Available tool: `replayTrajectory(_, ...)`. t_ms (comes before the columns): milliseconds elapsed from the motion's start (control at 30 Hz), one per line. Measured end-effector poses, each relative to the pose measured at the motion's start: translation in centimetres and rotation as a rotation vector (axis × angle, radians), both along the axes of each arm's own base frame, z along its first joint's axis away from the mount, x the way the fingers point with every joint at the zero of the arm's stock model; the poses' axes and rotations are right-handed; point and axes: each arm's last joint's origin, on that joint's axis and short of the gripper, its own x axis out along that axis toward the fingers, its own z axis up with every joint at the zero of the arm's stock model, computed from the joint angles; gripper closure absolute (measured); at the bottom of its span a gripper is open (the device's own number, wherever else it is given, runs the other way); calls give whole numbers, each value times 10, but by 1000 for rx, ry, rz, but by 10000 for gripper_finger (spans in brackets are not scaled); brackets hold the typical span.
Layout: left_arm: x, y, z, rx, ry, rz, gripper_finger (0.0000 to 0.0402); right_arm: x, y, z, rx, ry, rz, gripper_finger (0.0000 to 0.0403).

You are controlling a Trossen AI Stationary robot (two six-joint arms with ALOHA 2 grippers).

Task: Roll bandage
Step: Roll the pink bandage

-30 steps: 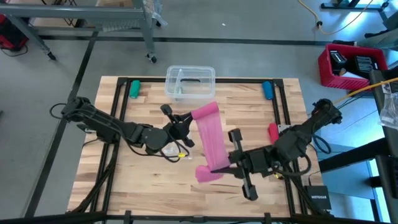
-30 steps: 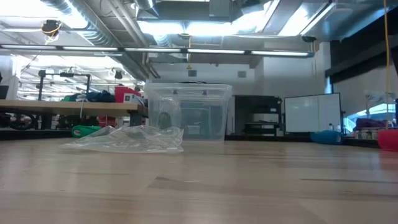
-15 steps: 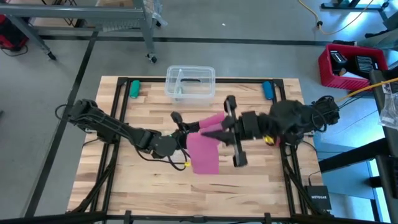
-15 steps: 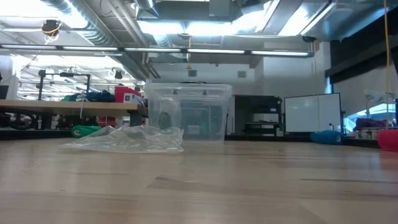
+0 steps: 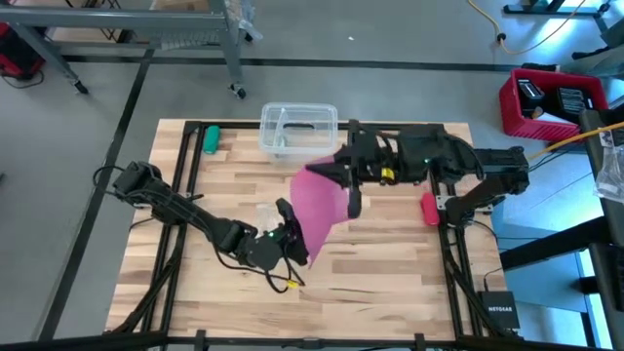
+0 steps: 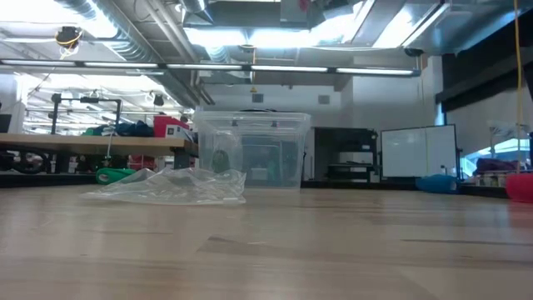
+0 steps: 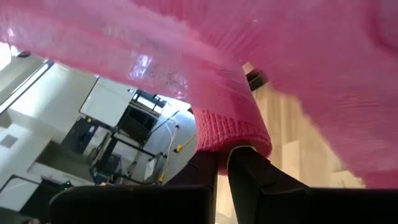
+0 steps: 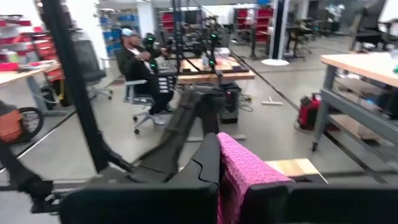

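Pink bandage (image 5: 324,200) hangs stretched in the air between both hands above the wooden bench (image 5: 390,273). Right hand (image 5: 331,172), near the clear plastic box (image 5: 297,129), is clamped on the upper end. Left hand (image 5: 297,244), lower over the bench's middle, is clamped on the other end.

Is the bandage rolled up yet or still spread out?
Spread out. The bandage hangs as a wide pink sheet between the right gripper, shut on its far end, and the left gripper, shut on its near end. No roll shows.
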Motion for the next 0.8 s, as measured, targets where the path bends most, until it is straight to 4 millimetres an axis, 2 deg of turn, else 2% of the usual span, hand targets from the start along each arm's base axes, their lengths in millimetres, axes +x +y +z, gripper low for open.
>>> replayTrajectory(400,-10,-22,0,30,17,-76,386,4,-49,-17,72,145,-146,400)
replayTrajectory(700,-12,-29,-1,47,25,-113,386,10,-70,-51,87,412,-227,399)
replayTrajectory(800,-13,-30,-1,47,25,-120,386,16,-73,-64,83,499,-241,386)
